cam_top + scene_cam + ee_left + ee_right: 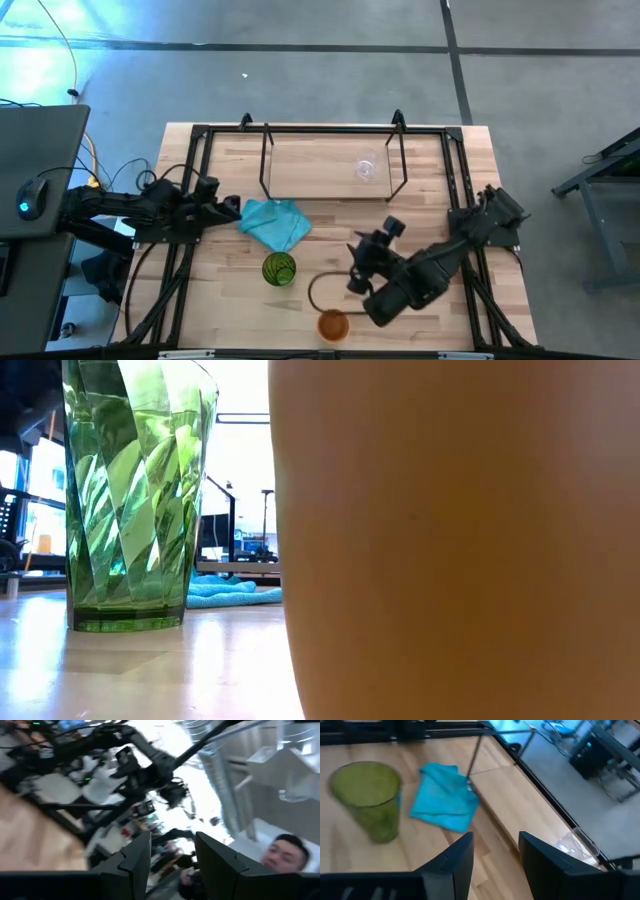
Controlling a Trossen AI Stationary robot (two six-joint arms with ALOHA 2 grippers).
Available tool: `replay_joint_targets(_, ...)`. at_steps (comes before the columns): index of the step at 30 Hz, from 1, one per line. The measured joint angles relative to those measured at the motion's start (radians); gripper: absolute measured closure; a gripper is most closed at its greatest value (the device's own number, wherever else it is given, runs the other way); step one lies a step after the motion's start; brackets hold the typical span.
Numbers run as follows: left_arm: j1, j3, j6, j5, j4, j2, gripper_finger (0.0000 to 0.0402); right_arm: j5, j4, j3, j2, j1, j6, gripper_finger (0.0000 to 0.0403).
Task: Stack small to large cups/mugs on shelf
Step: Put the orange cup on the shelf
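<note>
The shelf [320, 172] stands at the table's far middle, and the small clear cup [366, 168] stands on its board. The green cup [279, 268] stands upright on the table, seen close in the low view [135, 490]. The orange cup [333, 325] stands at the near edge and fills the low view's right [450, 540]. My right gripper [372, 245] hovers open right of the green cup [367, 800], with nothing between its fingers [495, 840]. My left gripper [228, 205] waits open at the table's left, tipped upward [172, 840].
A teal cloth [275, 222] lies crumpled between the shelf and the green cup. A thin dark loop [322, 290] of my right arm's cable hangs above the table near the orange cup. Black frame rails [455, 190] run along the table's sides. A person [282, 852] shows beyond the table.
</note>
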Motion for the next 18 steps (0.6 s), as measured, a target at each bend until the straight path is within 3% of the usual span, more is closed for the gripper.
replay_joint_targets(4,0.000,0.000,0.014,0.006,0.126,0.000,0.0259,-0.029,0.060,0.000,-0.017,0.032,-0.071,0.0254)
replay_joint_targets(9,0.001,0.000,0.256,-0.034,0.229,-0.002,0.0259,-0.119,0.253,0.000,-0.060,0.047,-0.179,0.0254)
replay_joint_targets(13,0.001,0.000,0.256,-0.057,0.258,-0.002,0.0259,-0.179,0.386,0.000,-0.085,0.042,-0.235,0.0254)
replay_joint_targets(18,0.000,0.000,0.145,0.068,0.218,-0.002,0.0259,-0.304,0.477,0.000,-0.113,-0.006,-0.229,0.0254)
